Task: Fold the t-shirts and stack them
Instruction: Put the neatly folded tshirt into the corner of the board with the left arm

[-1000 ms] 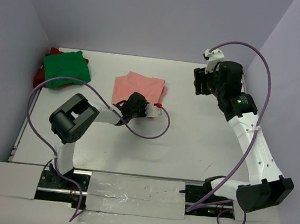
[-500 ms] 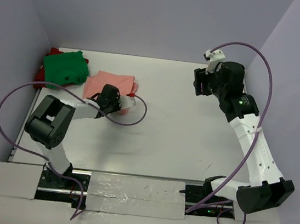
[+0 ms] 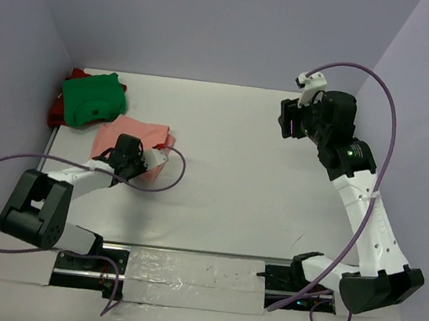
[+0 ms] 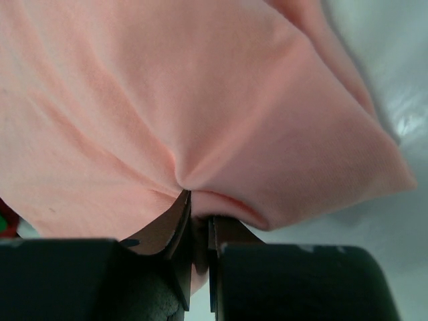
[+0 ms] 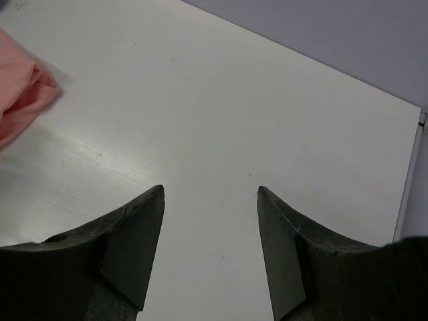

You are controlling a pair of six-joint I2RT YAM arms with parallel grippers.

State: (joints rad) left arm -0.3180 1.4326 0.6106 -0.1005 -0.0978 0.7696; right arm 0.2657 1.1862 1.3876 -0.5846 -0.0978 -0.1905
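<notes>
**Pink shirt hauled up beside the green one**

The left gripper [image 3: 123,153] has dragged the folded salmon-pink t-shirt [image 3: 140,133] leftward across the table [image 3: 236,179]. It has gone from well to the right of the green t-shirt [image 3: 90,97] to just beside that shirt's near-right corner. Whether the two cloths touch there cannot be told.

In the left wrist view the jaws are pinched nearly shut on a pucker of pink cloth at the bundle's near edge. The rest of the fold fans out beyond them.

The green t-shirt lies over the red t-shirt [image 3: 55,112], which shows only at the green one's left and far edges.

From the left gripper, the green shirt lies beyond and to the left. The pink bundle's long axis runs left to right, roughly in line with the green shirt's near edge. Stacking therefore likely calls for a lift and a short diagonal carry away and leftward.

The left arm is by far the nearer. The right gripper [image 3: 290,117] hangs well to the right of the green shirt, fingers spread wide, holding nothing.
</notes>
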